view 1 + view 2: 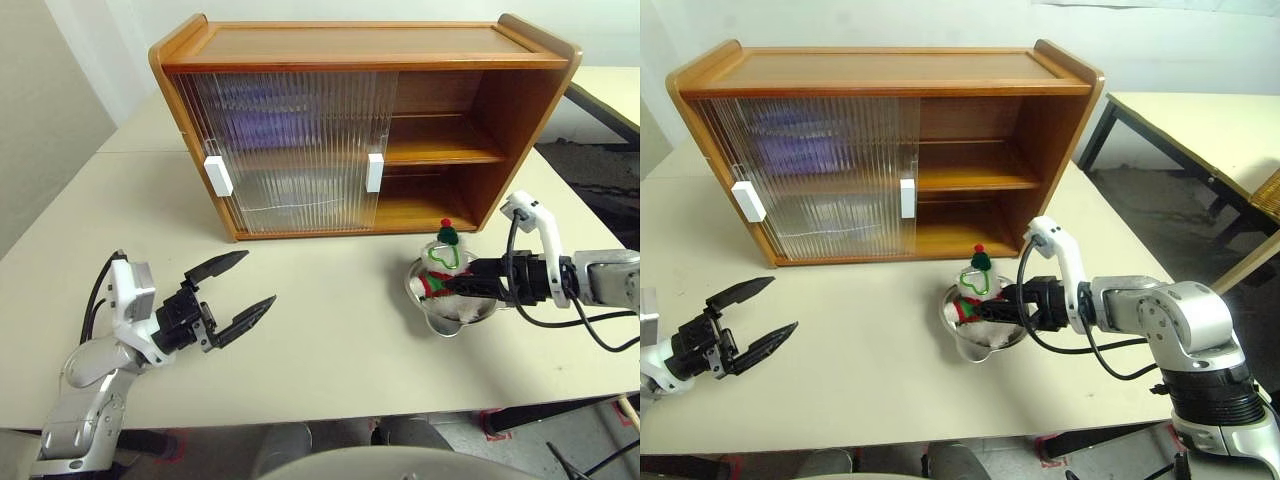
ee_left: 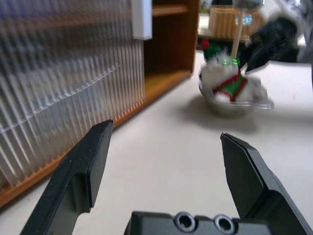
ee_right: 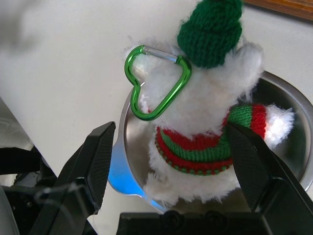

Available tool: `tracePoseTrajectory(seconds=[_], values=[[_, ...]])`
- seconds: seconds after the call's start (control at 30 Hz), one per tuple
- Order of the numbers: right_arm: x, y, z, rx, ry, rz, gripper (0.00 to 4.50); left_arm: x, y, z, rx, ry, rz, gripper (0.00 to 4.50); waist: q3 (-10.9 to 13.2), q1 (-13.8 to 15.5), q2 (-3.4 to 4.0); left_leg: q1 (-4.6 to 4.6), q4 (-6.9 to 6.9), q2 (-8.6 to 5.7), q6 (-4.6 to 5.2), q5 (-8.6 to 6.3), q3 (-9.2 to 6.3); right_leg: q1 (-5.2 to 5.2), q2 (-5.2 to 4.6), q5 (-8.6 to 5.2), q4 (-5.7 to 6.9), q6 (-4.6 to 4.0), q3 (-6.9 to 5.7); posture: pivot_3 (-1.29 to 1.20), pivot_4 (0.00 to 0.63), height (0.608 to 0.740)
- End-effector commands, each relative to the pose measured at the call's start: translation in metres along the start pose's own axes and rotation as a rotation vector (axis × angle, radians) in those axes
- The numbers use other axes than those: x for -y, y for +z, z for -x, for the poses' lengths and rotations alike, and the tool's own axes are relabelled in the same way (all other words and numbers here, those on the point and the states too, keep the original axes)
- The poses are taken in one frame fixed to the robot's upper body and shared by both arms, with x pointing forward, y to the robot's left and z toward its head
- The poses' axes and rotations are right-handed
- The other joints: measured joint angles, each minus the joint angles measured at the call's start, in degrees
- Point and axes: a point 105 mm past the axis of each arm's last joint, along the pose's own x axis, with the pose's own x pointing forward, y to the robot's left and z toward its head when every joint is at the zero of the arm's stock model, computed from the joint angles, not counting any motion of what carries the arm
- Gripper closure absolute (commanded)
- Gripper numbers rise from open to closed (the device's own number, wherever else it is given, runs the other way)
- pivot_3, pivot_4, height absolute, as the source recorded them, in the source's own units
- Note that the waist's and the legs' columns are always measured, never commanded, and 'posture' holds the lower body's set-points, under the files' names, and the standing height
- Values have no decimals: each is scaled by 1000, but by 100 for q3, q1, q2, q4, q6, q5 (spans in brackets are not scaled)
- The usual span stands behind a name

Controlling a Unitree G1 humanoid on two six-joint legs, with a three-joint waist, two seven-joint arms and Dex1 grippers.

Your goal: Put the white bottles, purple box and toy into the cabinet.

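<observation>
The toy (image 3: 205,132), a fluffy white plush in a red-and-green striped knit sweater and a green knit hat, is sitting in a shiny silver metal bowl (image 1: 470,318) on the table, just in front of the open right half of the cabinet (image 1: 360,120). A glossy green heart-shaped carabiner (image 3: 155,83) is hanging at its neck. The right gripper (image 3: 176,161) is reaching in from the right, its black fingers standing wide apart on either side of the plush and closing around it. The left gripper (image 1: 232,297) is hovering over the table on the left, well apart from the bowl, its fingers likewise spread but empty.

The table (image 1: 330,330) is lying smooth, matte and cream-coloured. The cabinet is showing warm polished wood with rounded corners, two shelves, and ribbed translucent sliding doors (image 1: 290,150) with white rectangular handles (image 1: 218,175) covering its left half; a purple blur is showing through the ribs. Behind, a pale wall is rising, and another cream table (image 1: 1200,130) is standing to the right.
</observation>
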Motion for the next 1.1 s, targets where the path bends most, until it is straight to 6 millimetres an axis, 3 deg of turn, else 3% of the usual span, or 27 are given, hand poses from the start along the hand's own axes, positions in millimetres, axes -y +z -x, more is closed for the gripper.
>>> tracePoseTrajectory(seconds=[0.03,0.37,0.57,0.87,1.1], values=[[1,0,-3,-5,-20,2,14,-2,10,-3,43,9,19,0,0,1,0,0,0,0,0,0,0,0,0,3,1,7,0,-8,0,740],[8,-9,-3,-46,-61,23,14,-1,13,-5,52,14,44,0,-1,4,1,1,0,0,0,0,-1,0,0,7,5,37,0,-5,0,740],[15,1,-9,21,-90,-19,14,7,15,-15,68,-18,84,0,-4,6,-2,5,1,0,0,1,-1,0,0,6,9,37,0,0,0,740],[23,4,-14,38,-137,1,14,5,10,-16,35,-3,70,0,-3,9,-2,10,6,-1,-1,2,-1,0,1,11,30,46,0,1,0,740],[20,3,-20,36,-114,15,2439,2,11,-15,28,10,54,0,-3,12,-2,11,6,-1,-1,2,-1,0,1,10,32,43,0,3,0,740]])
